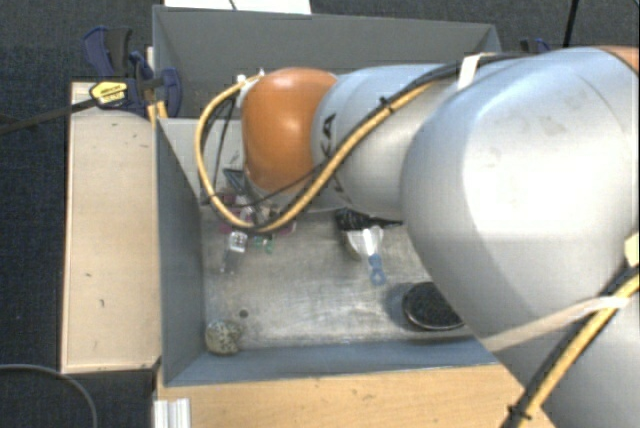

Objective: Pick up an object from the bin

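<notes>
Hand [238, 238] low, grip unclear

Your hand sits under the orange cover [285, 126] near the grey metal bin's [182, 256] left wall; you cannot tell its opening or hold. A white-and-blue plastic piece [366, 248] lies nearby on the floor; the pick is not yet done.

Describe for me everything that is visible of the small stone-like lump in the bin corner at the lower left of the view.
The lump looks like a small rough stone: rounded, uneven, mottled olive-grey with paler flecks and a dull, matt surface. It seems whole, with no separate parts. It lies on the floor of the grey metal bin, deep in the corner at the view's lower left, close to both walls there. Whether it touches them cannot be told. No other loose thing rests on it or against it.
</notes>
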Robot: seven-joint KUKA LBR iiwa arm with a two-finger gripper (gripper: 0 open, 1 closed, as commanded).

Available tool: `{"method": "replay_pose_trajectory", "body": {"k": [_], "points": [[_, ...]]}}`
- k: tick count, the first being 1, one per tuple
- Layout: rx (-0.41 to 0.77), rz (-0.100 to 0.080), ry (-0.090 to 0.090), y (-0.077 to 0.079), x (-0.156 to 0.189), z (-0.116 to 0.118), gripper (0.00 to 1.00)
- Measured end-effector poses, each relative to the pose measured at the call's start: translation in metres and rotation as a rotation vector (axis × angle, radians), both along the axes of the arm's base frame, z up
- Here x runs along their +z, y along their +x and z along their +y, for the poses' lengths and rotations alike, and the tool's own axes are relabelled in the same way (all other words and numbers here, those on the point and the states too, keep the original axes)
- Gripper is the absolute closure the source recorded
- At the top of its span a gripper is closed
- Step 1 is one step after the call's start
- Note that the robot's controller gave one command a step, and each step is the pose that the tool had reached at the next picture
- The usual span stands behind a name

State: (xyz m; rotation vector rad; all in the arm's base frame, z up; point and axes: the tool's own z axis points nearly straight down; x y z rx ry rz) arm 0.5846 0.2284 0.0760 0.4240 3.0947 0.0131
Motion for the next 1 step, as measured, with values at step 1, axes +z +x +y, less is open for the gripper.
{"method": "replay_pose_trajectory", "body": {"k": [1], "points": [[-0.110,0.019,-0.004,0.0064,0.0245,0.0139,0.00]]}}
